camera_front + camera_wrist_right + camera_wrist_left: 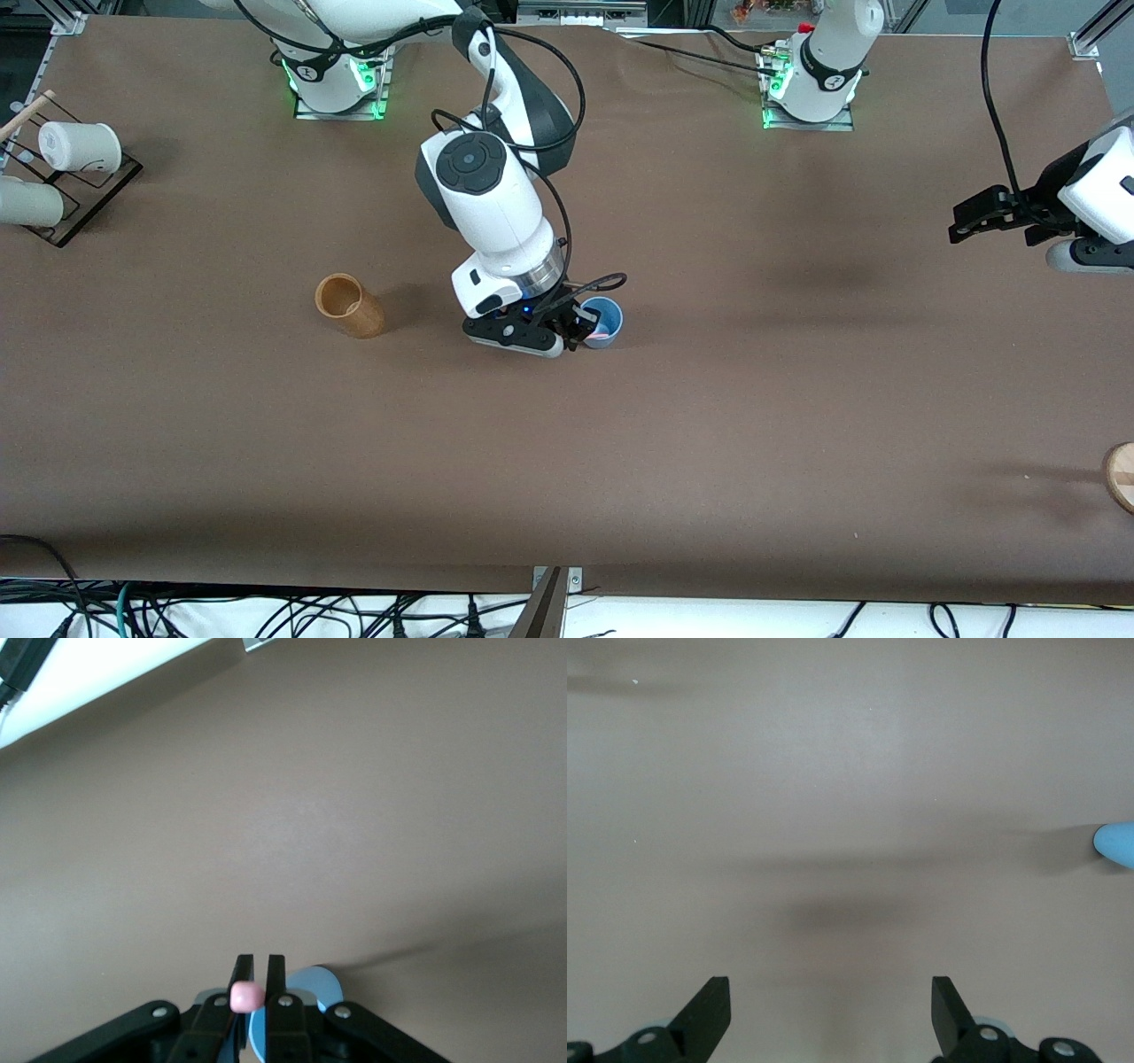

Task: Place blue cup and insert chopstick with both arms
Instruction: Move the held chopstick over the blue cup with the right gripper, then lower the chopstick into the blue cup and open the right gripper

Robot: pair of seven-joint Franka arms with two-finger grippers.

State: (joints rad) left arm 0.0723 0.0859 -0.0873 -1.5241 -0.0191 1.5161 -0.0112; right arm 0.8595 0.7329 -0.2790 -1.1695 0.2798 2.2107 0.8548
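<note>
The blue cup [606, 319] stands upright near the middle of the table. My right gripper [578, 333] is right over the cup's rim, on the side toward the right arm's end of the table. It is shut on the pink chopstick [247, 996], whose end shows between the fingers [275, 967]. A bit of pink [601, 336] shows inside the cup. The cup [312, 987] lies just under the jaws in the right wrist view. My left gripper [959, 225] is open and empty over bare table at the left arm's end. It also shows in the left wrist view [828, 988].
A taller brown wooden cylinder [349, 306] stands beside the cup, toward the right arm's end. White cups [80, 146] lie on a black rack [93, 199] at that end. A round wooden piece [1121, 476] sits at the left arm's end. A light-blue shape [1116, 842] shows at the picture's edge.
</note>
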